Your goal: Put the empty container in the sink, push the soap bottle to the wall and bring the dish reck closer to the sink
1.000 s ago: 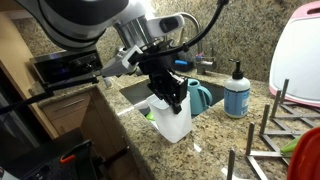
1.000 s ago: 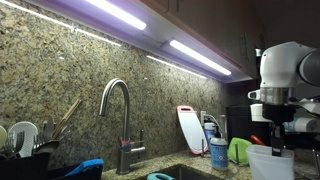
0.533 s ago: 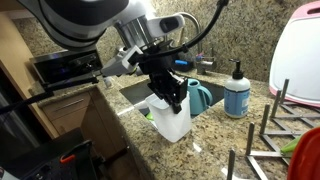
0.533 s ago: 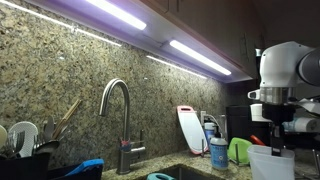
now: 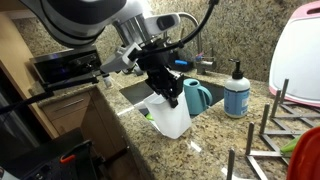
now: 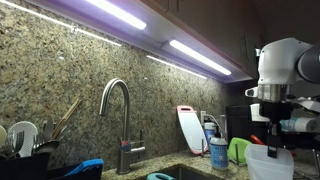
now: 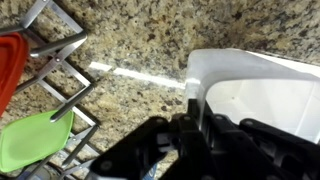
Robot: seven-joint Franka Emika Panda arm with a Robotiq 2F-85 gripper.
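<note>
arm angled down, hand apparently clamped shut

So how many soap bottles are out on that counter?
1. The soap bottle stands on the counter beside the sink, next to the teal jug. Others could hide behind the arm.

A speckled brown-beige granite wall fills the back of the kitchen. Directly above the wall, two long light strips glow white-violet under the dark upper cabinets, and the stone is brightest just beneath them. At the foot of the wall runs a counter of the same granite. In the wrist view a thin streak of reflected light lies across it. Below the counter's outer edge, away from the wall, stand brown wooden cabinet fronts. Against the wall sits a black box-like unit, too dim to identify.
</note>
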